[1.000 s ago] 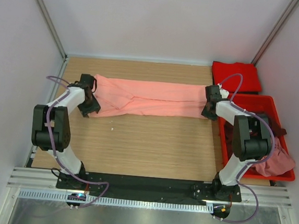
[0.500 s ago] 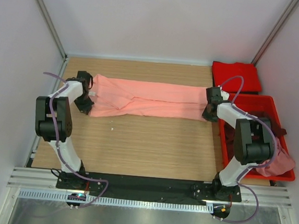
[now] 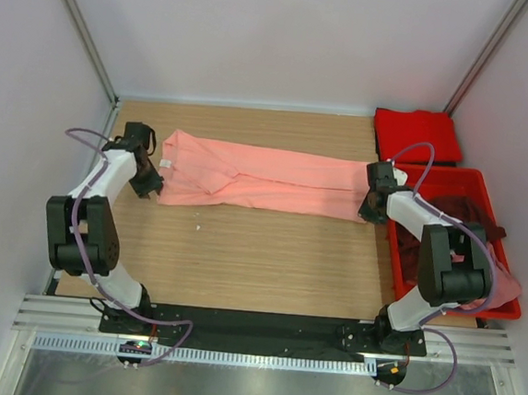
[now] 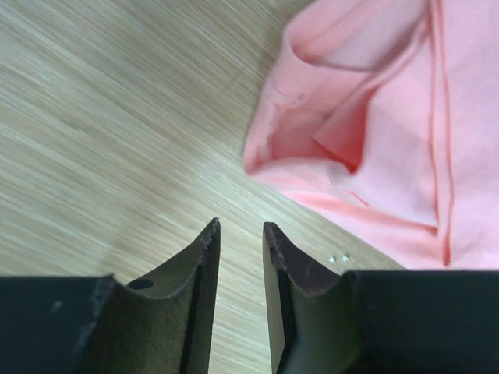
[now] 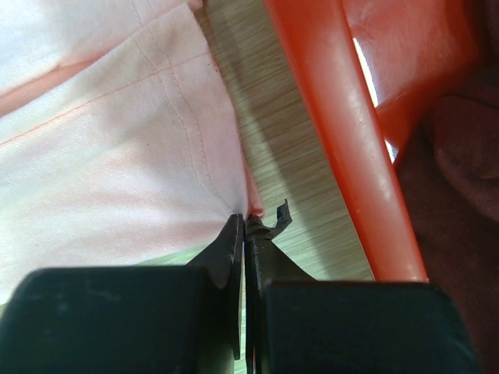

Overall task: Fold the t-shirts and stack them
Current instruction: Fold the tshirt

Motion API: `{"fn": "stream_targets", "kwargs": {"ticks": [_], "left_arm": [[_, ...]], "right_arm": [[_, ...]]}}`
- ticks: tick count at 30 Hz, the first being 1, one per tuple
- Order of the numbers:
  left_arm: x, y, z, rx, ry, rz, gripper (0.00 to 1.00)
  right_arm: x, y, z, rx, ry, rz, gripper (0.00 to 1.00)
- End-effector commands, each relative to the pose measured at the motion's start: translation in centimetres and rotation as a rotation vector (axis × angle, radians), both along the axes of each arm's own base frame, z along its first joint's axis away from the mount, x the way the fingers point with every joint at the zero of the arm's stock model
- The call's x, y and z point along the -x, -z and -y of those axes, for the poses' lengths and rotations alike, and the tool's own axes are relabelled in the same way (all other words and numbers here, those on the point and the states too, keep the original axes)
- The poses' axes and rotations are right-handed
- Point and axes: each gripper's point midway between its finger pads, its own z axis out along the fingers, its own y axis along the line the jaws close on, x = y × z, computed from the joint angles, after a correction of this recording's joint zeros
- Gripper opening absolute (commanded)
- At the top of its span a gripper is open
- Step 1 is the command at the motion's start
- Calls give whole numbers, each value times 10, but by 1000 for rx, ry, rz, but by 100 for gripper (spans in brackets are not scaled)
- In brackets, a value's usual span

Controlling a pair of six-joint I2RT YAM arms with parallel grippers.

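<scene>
Tool status: left tool stood slightly spread and empty, low over the wooden desk, just beside the left end of the salmon-pink soft cloth t-shirt and not touching it. A second earlier it had been at that end of the shirt, then wider open; it had since closed partway. Right tool was pressed together and appeared to pinch the shirt's right hem, close beside the rigid red plastic bin. The shirt lay as a long, narrow band across the far half of the desk, flat but with the left sleeve area rumpled; it had shifted a little toward the right and nearer side. Judgement: the lengthwise fold seemed laid down and the left end free, so the crosswise fold was probably next. A bright red folded cloth t-shirt lay at the far right corner, apparently the stack to join. Further shirts waited in the bin.
</scene>
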Motion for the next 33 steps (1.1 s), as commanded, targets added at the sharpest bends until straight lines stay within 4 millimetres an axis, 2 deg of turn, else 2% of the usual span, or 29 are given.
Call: {"fn": "stream_targets", "kwargs": {"ticks": [1,3,6,9,14,19,27,30,31,32,33], "left_arm": [[4,-4,16,95,25,61,29],[12,10,23,129,21,40,27],[15,26,25,145,-3,19,27],[12,37,24,144,-46,11,32],[-9,31,27,178,-86,115,45],[-12,25,17,132,-132,147,46],[-13,43,16,123,-142,84,41],[-9,49,8,80,-156,38,35],[-6,50,4,56,-163,17,26],[-1,57,-4,13,-175,-23,22],[0,54,-8,-10,-180,-45,20]], "right_arm": [[-4,-16,0,-1,-1,48,1],[-6,-18,-1,-4,0,56,1],[-6,-19,-3,-20,0,58,1],[-8,-22,-4,-26,-1,61,1],[-7,-25,-5,-27,-10,65,1],[-6,-23,-1,-6,-8,60,1],[-9,-24,1,7,-3,44,1],[-8,-28,5,29,2,37,1],[-7,-29,5,27,2,39,1],[-6,-32,5,28,2,42,1],[-6,-32,4,23,0,43,1]]}}
